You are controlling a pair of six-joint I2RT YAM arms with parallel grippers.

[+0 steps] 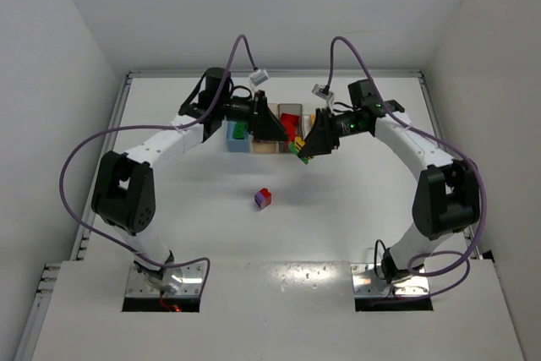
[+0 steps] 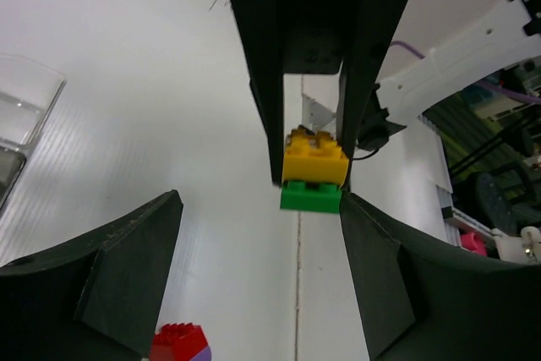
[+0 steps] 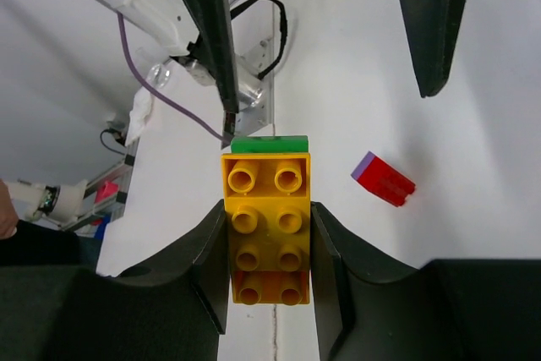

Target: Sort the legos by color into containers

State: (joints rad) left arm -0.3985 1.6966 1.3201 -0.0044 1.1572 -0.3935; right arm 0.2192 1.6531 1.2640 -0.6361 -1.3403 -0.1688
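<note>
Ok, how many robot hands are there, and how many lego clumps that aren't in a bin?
Grippers: 2, the left gripper and the right gripper
Loose lego clumps: 2, the yellow-and-green clump and the red-and-purple clump
Total: 4

The left gripper (image 1: 272,133) and right gripper (image 1: 303,151) hid most of the containers (image 1: 290,109), seemingly four; the red-purple lego (image 2: 179,344) was cropped.
</note>
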